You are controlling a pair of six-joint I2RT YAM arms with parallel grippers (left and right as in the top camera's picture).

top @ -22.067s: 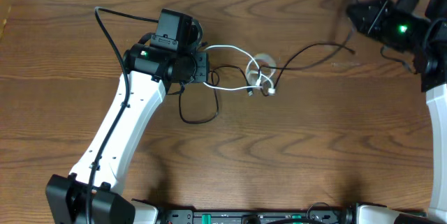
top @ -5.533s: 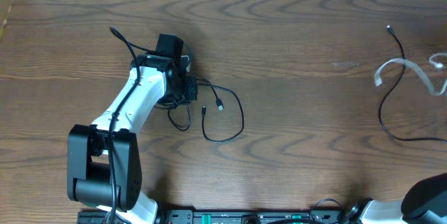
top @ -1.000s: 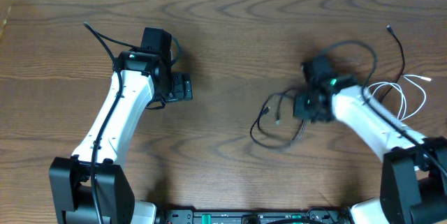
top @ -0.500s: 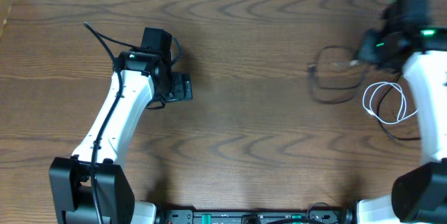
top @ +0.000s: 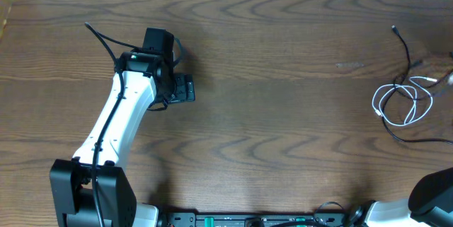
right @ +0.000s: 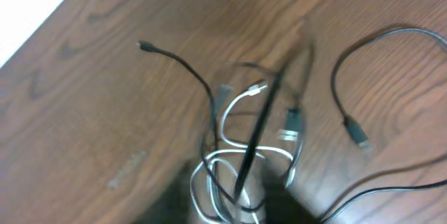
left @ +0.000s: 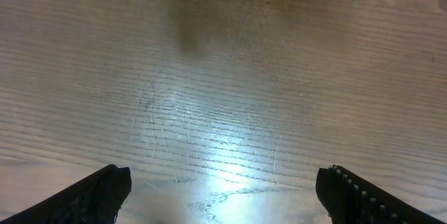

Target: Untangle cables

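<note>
white cable [top: 375, 103] looped, crossing black cable [top: 409, 54] | left hand [left: 223, 185] spread, empty

Lab-style wooden tabletop [top: 283, 149] with robot arm [top: 120, 121]

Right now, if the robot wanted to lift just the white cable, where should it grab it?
Probably the lower right curve of the white cable loop as seen from overhead, coming straight down with the jaws across the cord. There it seems to lie alone, while the black cable runs through the loop's left side, so a grip there might catch both.
</note>
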